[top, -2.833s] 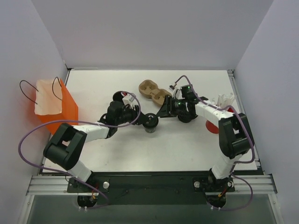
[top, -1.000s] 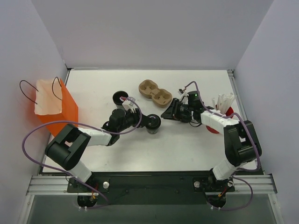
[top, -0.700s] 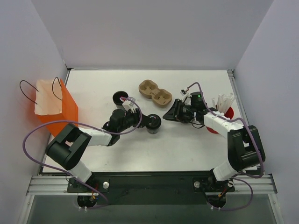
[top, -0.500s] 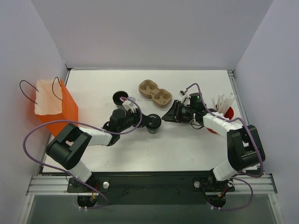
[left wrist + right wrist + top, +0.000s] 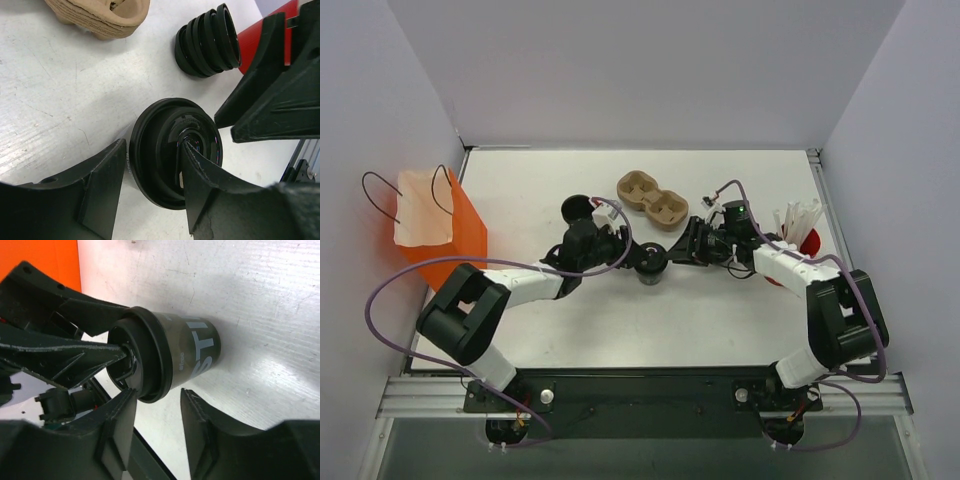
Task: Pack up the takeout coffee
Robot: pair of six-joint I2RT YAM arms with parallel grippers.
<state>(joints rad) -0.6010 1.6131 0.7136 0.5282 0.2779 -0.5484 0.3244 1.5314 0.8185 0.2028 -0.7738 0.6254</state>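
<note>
**Though its lid is on, takeout coffee (image 5: 651,262) not yet in orange bag (image 5: 465,235)**

Takeout coffee stands upright near the middle of the white table (image 5: 720,310), well apart from the orange bag at the left edge. White lettering on the cup wall shows in the right wrist view.

Left gripper (image 5: 152,146) reaches in from the left side. One finger (image 5: 205,185) lies over the lid's sunken top, tip near its middle; the other sits outside, beside the rim. Jaws are part-way apart, straddling one side of the rim. Whether they pinch it or only touch it, cannot tell.

Right gripper (image 5: 160,396) comes in from the opposite side, just beside the cup. Jaws stand a narrow gap apart with nothing between them. The lid's rim is right at the fingertips; contact unclear.

Brown pulp cup carrier (image 5: 652,197) sits near, behind the coffee. Lidless black cup (image 5: 577,208) is behind the left gripper. Stack of black lids (image 5: 206,41) sits close to the right gripper. Red container (image 5: 808,238) with white sticks is on the right side of the table.
</note>
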